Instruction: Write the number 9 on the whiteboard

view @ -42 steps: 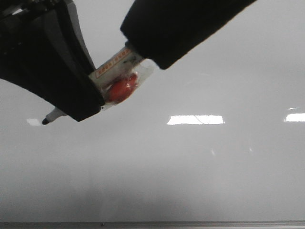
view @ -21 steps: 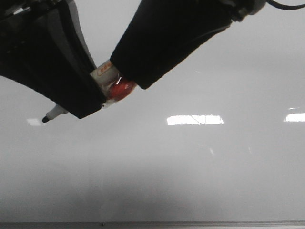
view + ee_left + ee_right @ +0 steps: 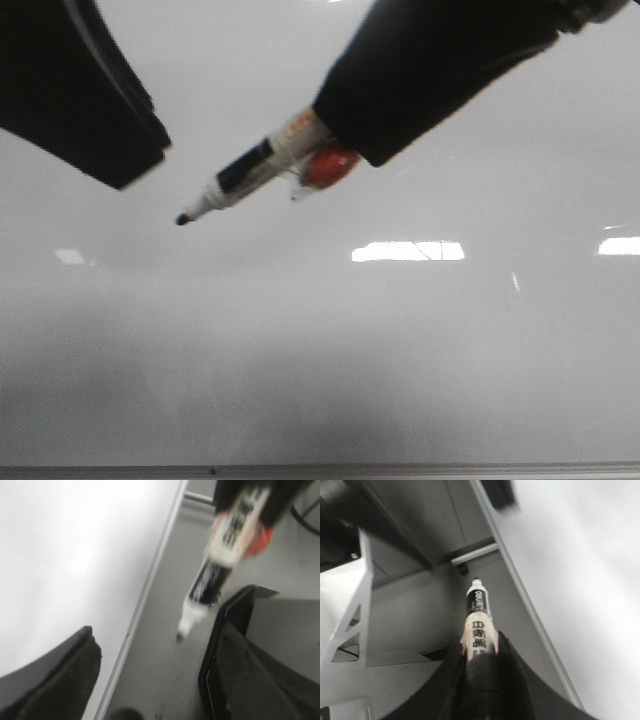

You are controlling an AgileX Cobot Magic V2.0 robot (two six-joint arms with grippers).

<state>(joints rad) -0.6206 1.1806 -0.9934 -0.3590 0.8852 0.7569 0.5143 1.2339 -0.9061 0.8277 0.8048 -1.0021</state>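
The whiteboard is a glossy pale grey board that fills the front view, with a thin metal edge strip along the bottom. No number 9 shows on it. My right gripper is shut on a marker, a white and black pen with a red part, its dark tip bare and held off the board. The right wrist view shows the marker sticking out between the shut fingers. My left gripper is open and empty, beside the marker; one finger shows in the front view.
Bright rectangular light reflections lie on the board. In the wrist views the board edge strip borders a grey surface. A white metal frame stands beside that surface.
The marker sat in my left gripper while my right gripper shut on its back end. Now the left gripper has let go and drawn away to the left; the right gripper holds the marker, shifted right and up.
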